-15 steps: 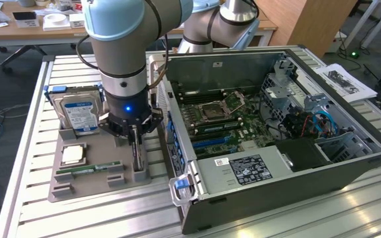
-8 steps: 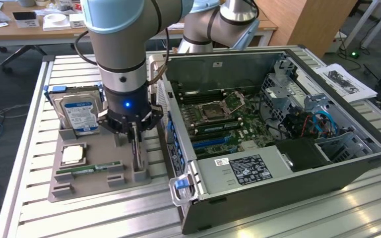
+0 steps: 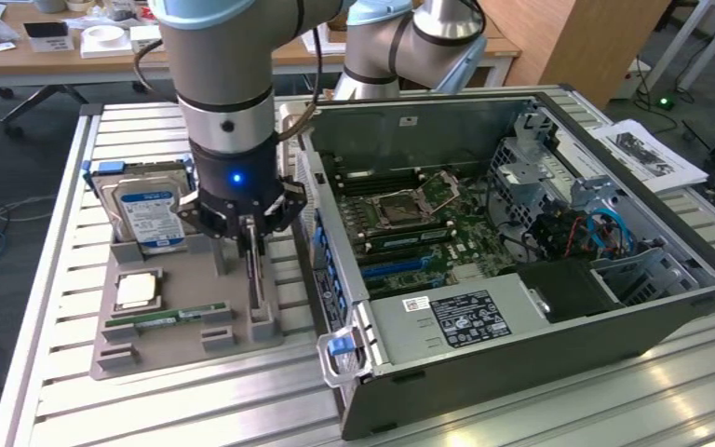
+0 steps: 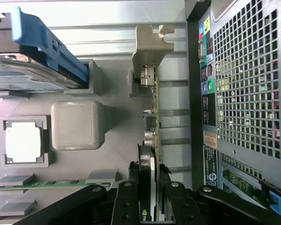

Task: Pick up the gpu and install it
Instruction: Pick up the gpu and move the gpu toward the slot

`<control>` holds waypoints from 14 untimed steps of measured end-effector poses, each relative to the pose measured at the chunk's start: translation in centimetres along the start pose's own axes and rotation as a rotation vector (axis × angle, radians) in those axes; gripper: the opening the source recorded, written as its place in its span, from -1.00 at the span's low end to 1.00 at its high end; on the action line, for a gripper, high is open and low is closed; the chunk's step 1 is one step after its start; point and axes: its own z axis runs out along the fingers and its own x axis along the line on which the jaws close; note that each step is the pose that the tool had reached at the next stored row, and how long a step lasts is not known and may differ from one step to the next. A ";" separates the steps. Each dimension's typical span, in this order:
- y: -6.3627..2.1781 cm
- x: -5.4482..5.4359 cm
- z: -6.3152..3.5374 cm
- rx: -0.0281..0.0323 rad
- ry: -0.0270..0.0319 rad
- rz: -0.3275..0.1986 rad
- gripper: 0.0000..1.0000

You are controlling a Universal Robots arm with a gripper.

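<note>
Gpu (image 4: 153,101): stands on its long edge in a slot of the gray holder tray (image 3: 159,349) on the counter (image 3: 209,400), just beside the open computer case (image 3: 655,317).
Tool (image 4: 149,187): lowered over the card from above, its fingers opening around the gpu, one at each flat face.
Neighbours: a hard drive (image 3: 149,219) and a memory stick (image 3: 165,318) sit in other slots of the same tray, apart from the card.
Weight: probably light to moderate, with the cooler side the heavier face.
Stiffness: a rigid board that should not flex in the grip, though it could twist if held far off centre.
Fragility: likely delicate, since the small parts and the connector edge would not take knocks or squeezing.
Surface: probably smooth faces that could slip, so an even clamp matters.
Hold point: across the two faces near the middle of the upper edge, clear of the end bracket (image 4: 150,47).
</note>
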 end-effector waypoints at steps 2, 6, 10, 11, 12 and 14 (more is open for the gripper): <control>0.04 0.0 -0.67 0.0000 0.0000 0.000 -0.47; 0.12 0.0 -2.10 0.0000 0.0000 0.000 -0.47; 0.21 -0.1 -3.69 -0.0001 -0.0001 0.000 -0.47; 0.23 -0.1 -4.03 0.0000 0.0000 0.000 -0.47; 0.25 -0.1 -4.34 0.0000 0.0000 0.000 -0.47; 0.28 -0.1 -4.92 -0.0001 0.0000 -0.001 -0.47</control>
